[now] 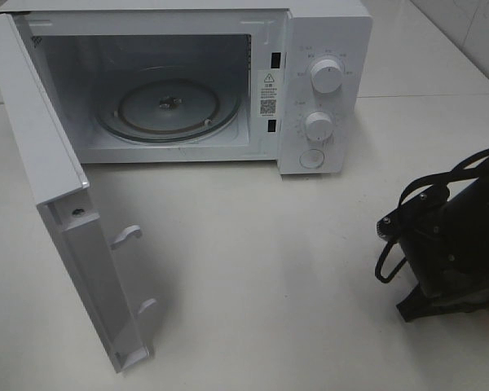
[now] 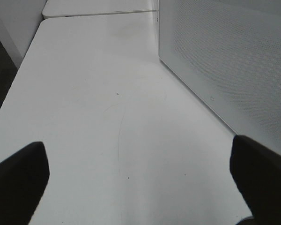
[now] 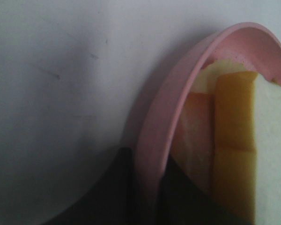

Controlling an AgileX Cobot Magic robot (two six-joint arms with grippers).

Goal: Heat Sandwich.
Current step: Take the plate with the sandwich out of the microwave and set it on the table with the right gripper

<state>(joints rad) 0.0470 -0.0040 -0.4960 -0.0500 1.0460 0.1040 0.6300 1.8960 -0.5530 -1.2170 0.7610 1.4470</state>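
Microwave door is swung wide, glass turntable bare, so opening is done. Sandwich is seen on the pink plate, not yet in the microwave. Plate rim is pinched by the narrow right gripper. Left gripper is spread wide, empty, beside the microwave's side. Loading, closing, heating are left.
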